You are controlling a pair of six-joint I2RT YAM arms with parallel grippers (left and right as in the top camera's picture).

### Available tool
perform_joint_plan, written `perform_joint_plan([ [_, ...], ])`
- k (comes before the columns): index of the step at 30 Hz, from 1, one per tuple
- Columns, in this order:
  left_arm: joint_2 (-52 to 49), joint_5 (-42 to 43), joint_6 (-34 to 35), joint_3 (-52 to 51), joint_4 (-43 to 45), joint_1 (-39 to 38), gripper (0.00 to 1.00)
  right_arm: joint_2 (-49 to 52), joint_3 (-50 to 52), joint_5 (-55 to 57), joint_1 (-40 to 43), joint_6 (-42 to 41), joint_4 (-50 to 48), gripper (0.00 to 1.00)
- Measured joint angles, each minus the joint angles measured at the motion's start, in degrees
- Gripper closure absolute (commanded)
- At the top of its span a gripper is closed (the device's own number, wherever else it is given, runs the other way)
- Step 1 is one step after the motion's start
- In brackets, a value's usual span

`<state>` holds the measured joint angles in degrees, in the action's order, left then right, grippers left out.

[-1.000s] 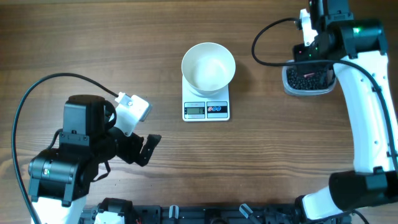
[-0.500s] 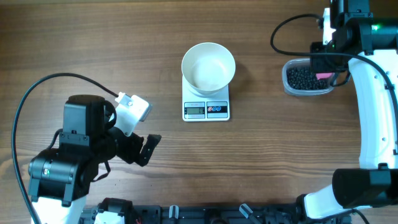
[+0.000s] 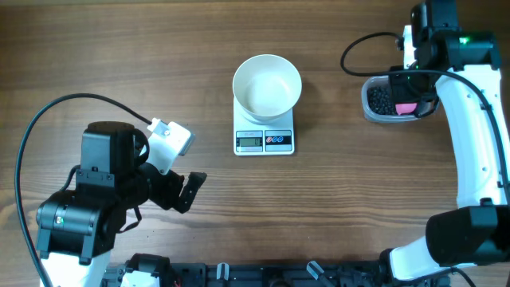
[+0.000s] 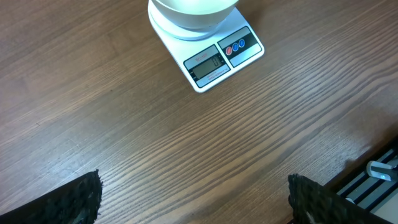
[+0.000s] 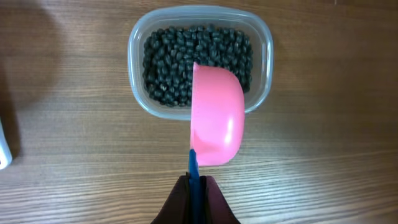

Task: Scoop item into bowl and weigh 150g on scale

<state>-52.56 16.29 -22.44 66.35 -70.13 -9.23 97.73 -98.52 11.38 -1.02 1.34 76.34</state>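
Since the earlier overhead frames, the right arm has been lowered slightly over the clear rounded-rectangular plastic tub, and a pink plastic scoop has been brought over its right part. The left arm, the bowl and the scale are seen unchanged.

The small round black pellets are heaped inside the tub, which is placed on the brown wooden table at the far right. In the right wrist view the front of the pink scoop is seen overlapping the tub's near right rim and part of the pellets; whether the pellets are touched by it cannot be told. The scoop's thin blue handle is clamped between the fingers of the right gripper, which is closed tightly on it.

Well to the left of the tub, near the middle of the table, the round glossy white bowl is set on the rear of the small flat white rectangular scale. The grey display and three round buttons are turned toward the robot; the digits cannot be read with confidence.

Farther out, at the near left of the table, the left gripper is held above bare wood with its jaws spread wide and nothing between them. The bowl and scale are seen ahead of it in the left wrist view.
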Motion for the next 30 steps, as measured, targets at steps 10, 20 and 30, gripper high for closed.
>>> perform_joint_plan([
  [10,0.00,0.00,0.00,0.00,0.02,0.00,0.00,0.04,1.01,-0.02,0.00,0.00,-3.80,0.96],
  [20,0.00,0.00,-0.02,0.00,0.02,0.00,0.00,0.04,1.01,-0.02,0.00,2.62,-6.60,0.96],
  [30,0.00,0.00,-0.02,0.00,0.02,0.00,0.00,0.61,3.08,0.00,0.00,5.18,-9.11,0.96],
])
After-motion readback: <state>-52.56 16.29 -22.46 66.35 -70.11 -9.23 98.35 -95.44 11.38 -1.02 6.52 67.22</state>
